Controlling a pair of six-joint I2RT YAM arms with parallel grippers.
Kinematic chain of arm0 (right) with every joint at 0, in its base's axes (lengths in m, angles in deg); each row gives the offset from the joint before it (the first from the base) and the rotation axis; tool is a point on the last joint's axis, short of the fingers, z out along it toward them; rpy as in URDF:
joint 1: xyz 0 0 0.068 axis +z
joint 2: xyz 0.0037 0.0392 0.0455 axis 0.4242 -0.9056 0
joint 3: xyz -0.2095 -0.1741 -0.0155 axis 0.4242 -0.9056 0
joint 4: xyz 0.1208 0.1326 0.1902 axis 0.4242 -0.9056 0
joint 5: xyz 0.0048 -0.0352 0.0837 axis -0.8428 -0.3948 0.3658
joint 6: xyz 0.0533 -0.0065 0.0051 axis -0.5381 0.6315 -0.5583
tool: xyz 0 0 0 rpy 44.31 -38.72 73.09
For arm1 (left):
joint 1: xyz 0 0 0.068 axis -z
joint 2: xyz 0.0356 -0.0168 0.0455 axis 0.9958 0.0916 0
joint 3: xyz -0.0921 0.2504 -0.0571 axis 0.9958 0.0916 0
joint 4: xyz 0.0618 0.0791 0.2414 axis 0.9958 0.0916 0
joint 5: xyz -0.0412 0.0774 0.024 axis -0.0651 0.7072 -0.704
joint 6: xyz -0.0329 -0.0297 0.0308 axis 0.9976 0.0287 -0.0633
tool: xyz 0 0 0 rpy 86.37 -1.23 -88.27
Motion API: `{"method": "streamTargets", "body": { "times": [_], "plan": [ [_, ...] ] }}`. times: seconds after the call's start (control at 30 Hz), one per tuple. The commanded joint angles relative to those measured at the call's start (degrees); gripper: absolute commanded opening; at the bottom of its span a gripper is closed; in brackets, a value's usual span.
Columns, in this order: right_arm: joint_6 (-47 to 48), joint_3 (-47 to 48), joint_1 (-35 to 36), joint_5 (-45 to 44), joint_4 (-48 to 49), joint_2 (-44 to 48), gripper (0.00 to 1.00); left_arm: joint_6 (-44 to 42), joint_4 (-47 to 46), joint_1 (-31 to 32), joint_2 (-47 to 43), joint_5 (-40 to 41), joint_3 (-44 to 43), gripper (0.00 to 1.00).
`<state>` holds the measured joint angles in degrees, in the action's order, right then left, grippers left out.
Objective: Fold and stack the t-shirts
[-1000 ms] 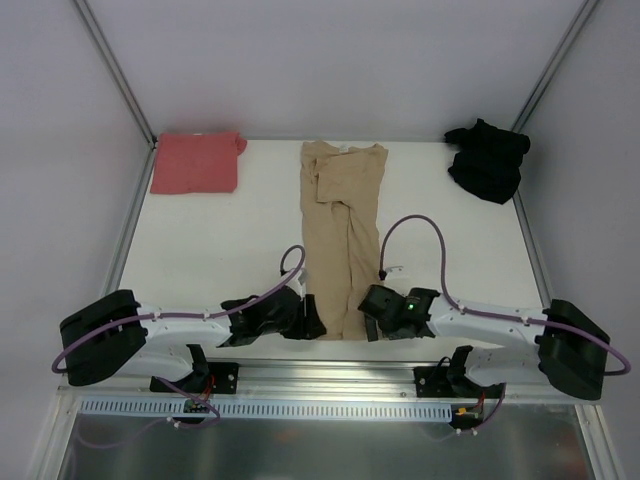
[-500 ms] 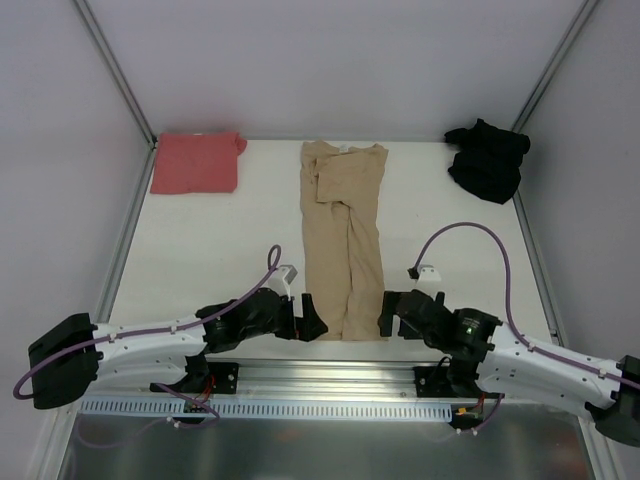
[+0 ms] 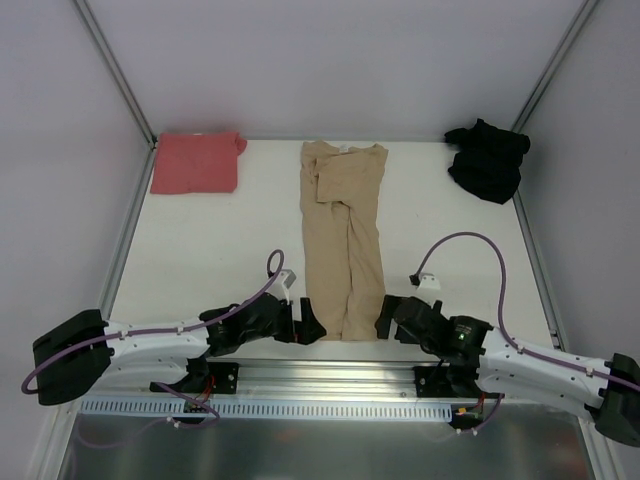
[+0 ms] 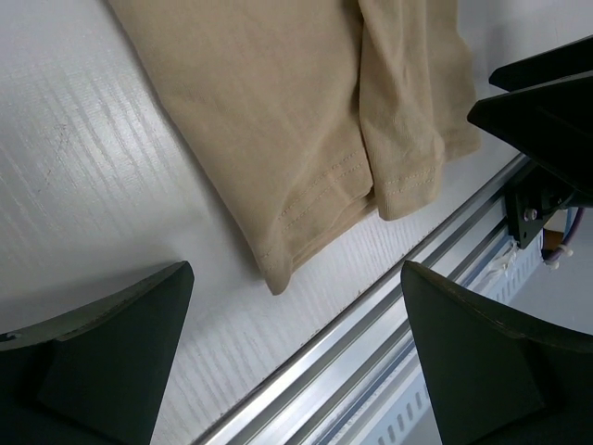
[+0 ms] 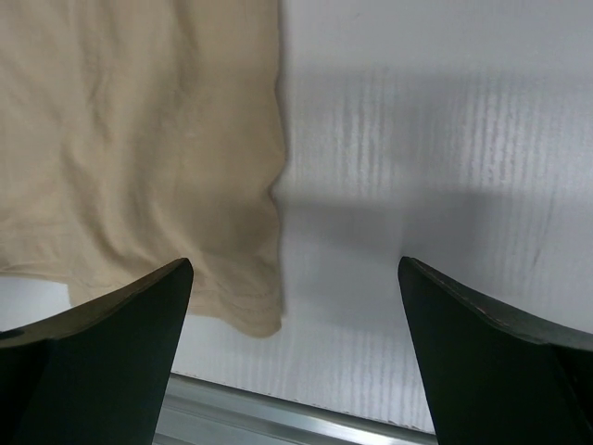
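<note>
The tan-beige t-shirt (image 3: 344, 235) lies folded into a long narrow strip down the middle of the white table. Its hem end is near the front edge and shows in the left wrist view (image 4: 306, 111) and the right wrist view (image 5: 139, 139). My left gripper (image 3: 310, 322) is open and empty just left of the hem's corner. My right gripper (image 3: 383, 320) is open and empty just right of the hem's other corner. The salmon-red t-shirt (image 3: 196, 162) lies folded at the back left. The black t-shirt (image 3: 487, 160) lies crumpled at the back right.
A metal rail (image 3: 330, 375) runs along the table's front edge under both grippers and shows in the left wrist view (image 4: 371, 352). Slanted frame posts (image 3: 118, 80) stand at the back corners. Purple cables loop above each wrist.
The left gripper opened wide beside the hem, and the right gripper stayed open. The left arm swung left and the right arm swung right. The tan shirt stayed flat.
</note>
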<state>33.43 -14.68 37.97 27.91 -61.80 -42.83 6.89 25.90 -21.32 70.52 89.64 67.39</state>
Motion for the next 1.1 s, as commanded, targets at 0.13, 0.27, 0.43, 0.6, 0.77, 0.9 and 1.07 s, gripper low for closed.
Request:
{"method": "streamTargets", "body": {
  "times": [0.13, 0.27, 0.43, 0.6, 0.77, 0.9, 1.07],
  "plan": [
    [-4.8, -4.0, 0.0, 5.3, 8.3, -4.9, 0.98, 0.5, -4.4, 0.4, 3.0, 0.0, 1.1, 0.99],
    [-5.9, -4.6, 0.4, 6.1, 10.0, -5.4, 0.92, 1.1, -5.7, 0.4, 4.0, 0.1, 1.1, 0.99],
    [-7.4, -5.5, 0.8, 7.2, 11.0, -4.7, 0.49, 1.2, -7.9, 0.4, 7.3, -0.4, 0.8, 0.86],
    [-7.9, -5.5, 0.9, 7.1, 9.8, -4.9, 0.30, 1.5, -10.7, 0.4, 11.2, -2.0, -0.4, 0.34],
    [-7.6, -5.3, 0.9, 7.1, 9.5, -5.1, 0.25, 1.2, -11.1, 0.4, 13.9, -3.2, -1.8, 0.00],
    [-7.6, -5.2, 1.0, 7.7, 8.9, -4.6, 0.20, 1.1, -11.5, 0.4, 14.0, -3.5, -2.0, 0.00],
    [-7.5, -4.5, 1.6, 8.4, 7.0, -2.7, 0.01, 1.1, -8.8, 0.4, 10.8, -4.1, -2.1, 0.00]
  ]
}}
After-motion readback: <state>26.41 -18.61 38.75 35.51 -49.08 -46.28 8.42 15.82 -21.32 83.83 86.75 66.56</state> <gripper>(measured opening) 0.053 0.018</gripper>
